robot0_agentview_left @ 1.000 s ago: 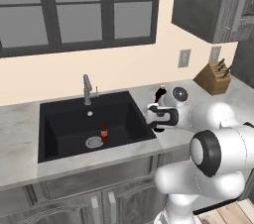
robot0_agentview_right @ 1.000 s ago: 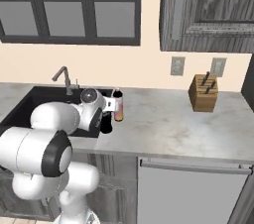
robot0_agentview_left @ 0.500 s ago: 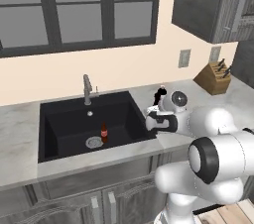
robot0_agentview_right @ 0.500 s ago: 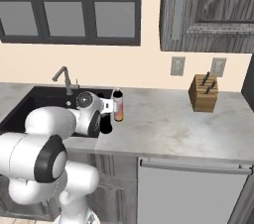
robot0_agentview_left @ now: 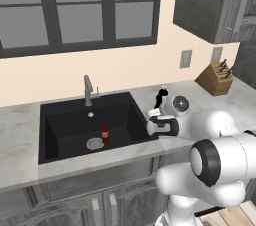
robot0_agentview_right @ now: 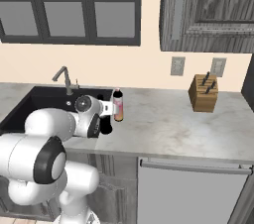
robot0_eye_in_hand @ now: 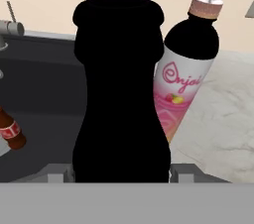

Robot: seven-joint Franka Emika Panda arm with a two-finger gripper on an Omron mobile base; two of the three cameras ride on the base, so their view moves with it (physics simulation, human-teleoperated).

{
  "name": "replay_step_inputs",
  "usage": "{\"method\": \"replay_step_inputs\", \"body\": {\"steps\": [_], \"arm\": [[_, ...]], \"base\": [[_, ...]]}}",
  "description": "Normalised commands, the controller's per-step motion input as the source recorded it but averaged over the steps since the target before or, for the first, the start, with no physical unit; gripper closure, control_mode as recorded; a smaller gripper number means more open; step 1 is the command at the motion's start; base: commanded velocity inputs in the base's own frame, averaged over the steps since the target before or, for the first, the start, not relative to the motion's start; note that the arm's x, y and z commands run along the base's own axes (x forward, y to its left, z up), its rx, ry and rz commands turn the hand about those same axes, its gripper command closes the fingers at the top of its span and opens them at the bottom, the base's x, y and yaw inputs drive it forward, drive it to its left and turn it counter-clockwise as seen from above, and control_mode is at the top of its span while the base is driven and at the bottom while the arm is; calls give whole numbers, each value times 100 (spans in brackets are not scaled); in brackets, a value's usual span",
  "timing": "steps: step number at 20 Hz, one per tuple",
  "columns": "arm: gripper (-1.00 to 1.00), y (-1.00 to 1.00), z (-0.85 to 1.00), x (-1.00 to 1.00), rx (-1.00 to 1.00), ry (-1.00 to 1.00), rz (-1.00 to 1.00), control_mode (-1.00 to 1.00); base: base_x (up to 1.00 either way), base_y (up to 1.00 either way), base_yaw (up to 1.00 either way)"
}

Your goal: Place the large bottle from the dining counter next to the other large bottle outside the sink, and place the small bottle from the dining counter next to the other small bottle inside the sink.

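Compared with one second ago, your arm has moved a little down and back, away from the wall, and the dark bottle it carries now stands just beside the pink-label bottle [robot0_eye_in_hand: 184,69]; the base has not driven.

Your gripper [robot0_agentview_left: 161,126] is partly closed around the black bottle [robot0_eye_in_hand: 119,89], holding it at its upper body. I judge this is the large bottle from the dining counter, now at the right edge of the sink [robot0_agentview_left: 60,135], over the counter [robot0_agentview_right: 163,129]. The step in hand is the first placement, and it looks almost finished.

For the next move you need to lower the bottle until it rests on the counter, outside the basin, then spread the fingers and pull back without pushing the neighbour bottle, which is very near.

On the pink label you can read a word in script, something like "Enjoi", over a small fruit picture. The small brown bottle [robot0_agentview_left: 105,133] stands inside the sink next to the drain; its red label is too small to read.
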Motion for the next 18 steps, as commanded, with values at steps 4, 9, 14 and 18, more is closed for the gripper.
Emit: {"method": "replay_step_inputs", "body": {"steps": [4,9,14,18], "arm": [[-100,0,-18,-24,0,-5,0,-100],[-100,-4,-3,-65,-4,-15,0,-100],[-100,-8,0,-57,-2,-16,0,-100],[-100,-6,0,-41,0,-12,0,-100]], "base": [[0,0,0],[0,0,0],[0,0,0],[0,0,0]]}}
